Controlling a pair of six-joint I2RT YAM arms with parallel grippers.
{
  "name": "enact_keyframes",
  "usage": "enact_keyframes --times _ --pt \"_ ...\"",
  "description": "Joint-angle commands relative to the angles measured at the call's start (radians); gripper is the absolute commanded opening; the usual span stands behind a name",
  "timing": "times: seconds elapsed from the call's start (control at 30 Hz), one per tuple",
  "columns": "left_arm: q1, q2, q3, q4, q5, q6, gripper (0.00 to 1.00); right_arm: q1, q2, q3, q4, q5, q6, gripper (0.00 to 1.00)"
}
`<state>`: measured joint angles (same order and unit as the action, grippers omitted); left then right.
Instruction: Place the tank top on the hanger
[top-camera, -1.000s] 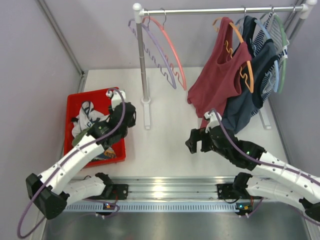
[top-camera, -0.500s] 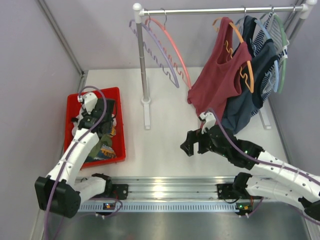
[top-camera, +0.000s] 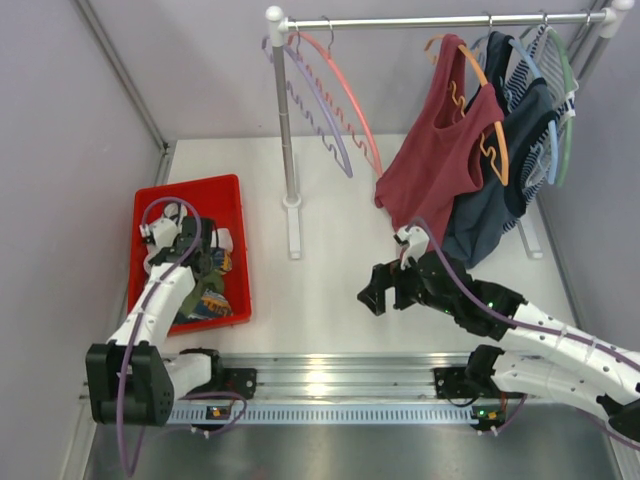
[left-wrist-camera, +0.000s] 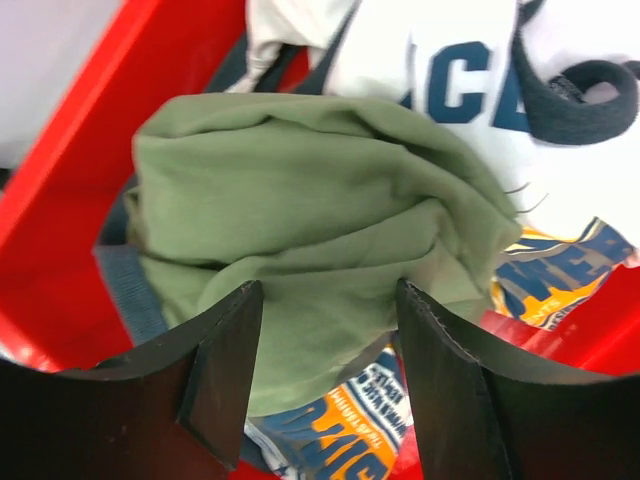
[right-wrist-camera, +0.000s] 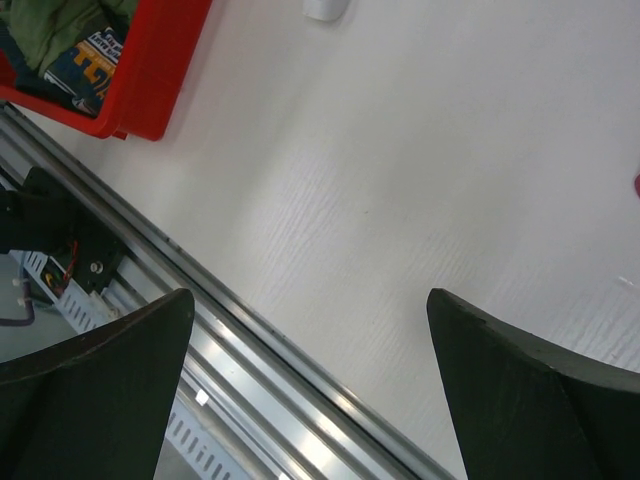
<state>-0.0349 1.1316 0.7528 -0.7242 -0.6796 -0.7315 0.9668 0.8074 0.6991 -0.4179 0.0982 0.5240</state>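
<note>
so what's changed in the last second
The left end effector swung left off the far corner of the red bin and dropped into it, open astride the olive tank top. The right end effector edged left, open. The salmon-pink hanger stays on the rail.

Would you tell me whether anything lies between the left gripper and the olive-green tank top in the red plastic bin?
Nothing visible does: the olive-green tank top lies topmost, right at the open left gripper; the white printed garment sits beyond it.

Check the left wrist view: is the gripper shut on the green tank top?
No, the left gripper stands open over the bunched tank top.
</note>
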Motion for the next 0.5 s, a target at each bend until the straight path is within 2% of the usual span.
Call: enact_keyframes --times 0.0,0.1,0.13,0.17,0.2,0.23,0.47 --pt "0.007 0.043 -0.016 0.094 0.038 -0.009 0.61 0.012 0.003 0.005 0.064 -0.025 -0.005 1.00" --pt "0.007 0.050 -0.033 0.118 0.069 0.004 0.43 0.012 0.007 0.007 0.070 -0.038 -0.004 1.00" --pt "0.007 0.037 -0.036 0.130 0.084 0.021 0.32 0.012 0.010 0.007 0.070 -0.038 -0.005 1.00" --pt "0.007 0.027 -0.035 0.134 0.094 0.035 0.14 0.012 0.012 0.010 0.070 -0.043 -0.004 1.00" --pt "0.007 0.016 -0.021 0.134 0.103 0.050 0.05 0.012 0.013 0.013 0.070 -0.045 -0.005 1.00" --pt "0.007 -0.007 -0.009 0.120 0.121 0.078 0.00 0.012 0.015 0.016 0.071 -0.043 -0.005 1.00" --pt "0.006 -0.157 0.218 -0.016 0.335 0.248 0.00 0.012 0.024 0.051 0.050 -0.035 -0.025 1.00"
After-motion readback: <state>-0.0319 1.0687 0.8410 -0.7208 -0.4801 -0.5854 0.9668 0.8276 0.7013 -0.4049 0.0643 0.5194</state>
